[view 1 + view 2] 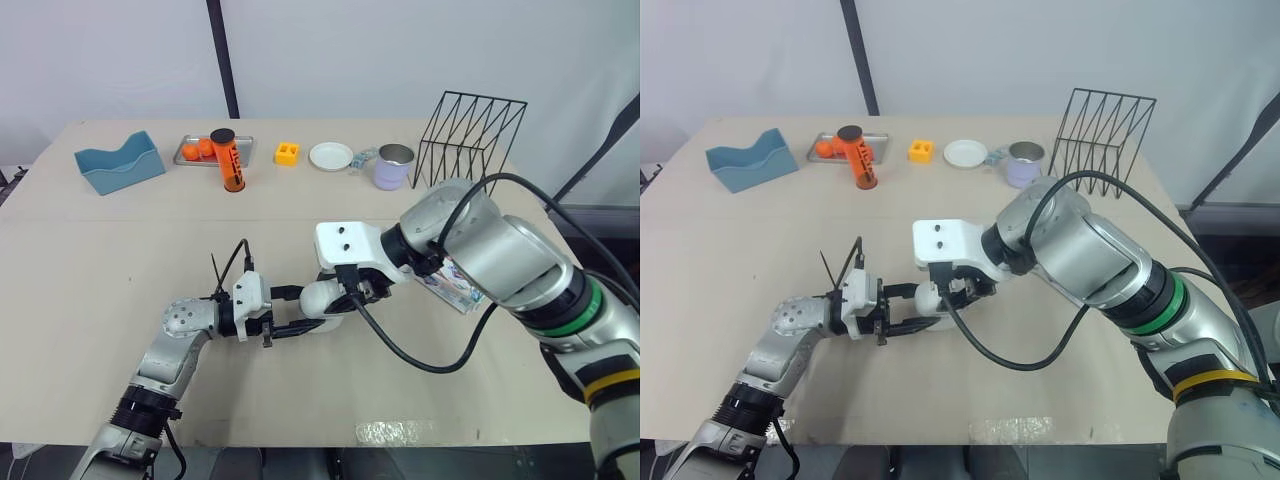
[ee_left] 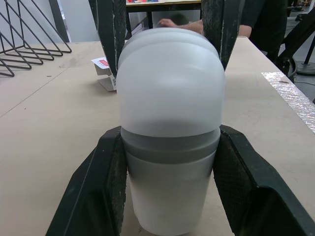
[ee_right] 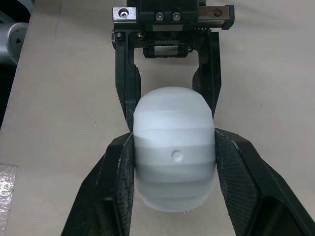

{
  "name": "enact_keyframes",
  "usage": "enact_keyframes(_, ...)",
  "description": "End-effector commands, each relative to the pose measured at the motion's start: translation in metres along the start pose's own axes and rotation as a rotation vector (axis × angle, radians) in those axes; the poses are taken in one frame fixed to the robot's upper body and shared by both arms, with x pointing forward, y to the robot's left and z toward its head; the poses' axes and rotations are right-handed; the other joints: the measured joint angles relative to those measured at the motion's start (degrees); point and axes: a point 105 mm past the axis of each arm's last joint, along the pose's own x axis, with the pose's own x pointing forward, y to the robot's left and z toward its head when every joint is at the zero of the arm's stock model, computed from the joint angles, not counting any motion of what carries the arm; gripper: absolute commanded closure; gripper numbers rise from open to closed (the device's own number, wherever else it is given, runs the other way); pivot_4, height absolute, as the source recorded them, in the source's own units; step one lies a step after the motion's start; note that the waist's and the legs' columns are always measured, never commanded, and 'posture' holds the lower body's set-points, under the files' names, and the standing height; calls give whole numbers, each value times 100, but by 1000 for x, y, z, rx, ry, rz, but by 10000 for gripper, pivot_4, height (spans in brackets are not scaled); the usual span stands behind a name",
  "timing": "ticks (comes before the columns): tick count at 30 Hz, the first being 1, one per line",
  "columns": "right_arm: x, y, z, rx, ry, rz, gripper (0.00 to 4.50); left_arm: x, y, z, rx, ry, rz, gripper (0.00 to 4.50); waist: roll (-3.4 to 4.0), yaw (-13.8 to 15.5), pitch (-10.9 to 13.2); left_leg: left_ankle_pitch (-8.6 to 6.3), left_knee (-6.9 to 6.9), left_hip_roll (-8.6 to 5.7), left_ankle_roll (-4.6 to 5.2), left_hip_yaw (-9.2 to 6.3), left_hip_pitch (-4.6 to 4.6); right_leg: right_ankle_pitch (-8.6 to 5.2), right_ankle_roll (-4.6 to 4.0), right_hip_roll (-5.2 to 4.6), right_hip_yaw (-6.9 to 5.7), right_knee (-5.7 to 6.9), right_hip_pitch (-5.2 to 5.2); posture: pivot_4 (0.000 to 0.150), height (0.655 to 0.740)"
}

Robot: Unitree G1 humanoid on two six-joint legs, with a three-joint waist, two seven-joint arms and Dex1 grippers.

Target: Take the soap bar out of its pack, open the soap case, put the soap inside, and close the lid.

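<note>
The white rounded soap case (image 1: 322, 298) is held above the tan table (image 1: 120, 270) near its middle, lid closed. My left gripper (image 1: 292, 311) reaches in from the left and is shut on one end of the soap case (image 2: 170, 98), a finger (image 2: 106, 182) pressing each side. My right gripper (image 1: 352, 296) comes from the right and is shut on the other end of the case (image 3: 173, 157), its fingers (image 3: 118, 182) flanking it. The left gripper (image 3: 170, 98) faces it in the right wrist view. The printed soap pack (image 1: 455, 285) lies just right of the case, partly hidden by my right arm.
Along the far edge stand a blue holder (image 1: 120, 162), a metal tray (image 1: 196, 150), an orange can (image 1: 228, 160), a yellow block (image 1: 287, 153), a white plate (image 1: 331, 156), a lavender mug (image 1: 394, 166) and a black wire rack (image 1: 470, 135). A person's hand (image 2: 172, 22) shows behind.
</note>
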Motion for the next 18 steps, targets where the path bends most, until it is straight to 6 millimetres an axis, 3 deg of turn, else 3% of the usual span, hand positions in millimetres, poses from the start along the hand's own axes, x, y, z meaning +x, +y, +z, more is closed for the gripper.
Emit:
enact_keyframes(1, 13, 6, -3, 7, 16, 35, 26732, 3, -1, 7, 31, -18, -9, 25566, 0, -1, 0, 0, 0, 0, 0, 0, 1, 0, 0, 0, 0, 0, 0, 1500, 7400)
enact_keyframes(18, 25, 5, -15, 35, 56, 52, 26732, 4, -2, 7, 28, -21, -14, 25566, -10, -5, -9, 0, -4, 3, 0, 2, 12, -3, 6, 2, 1, -1, 7, 1500, 7400)
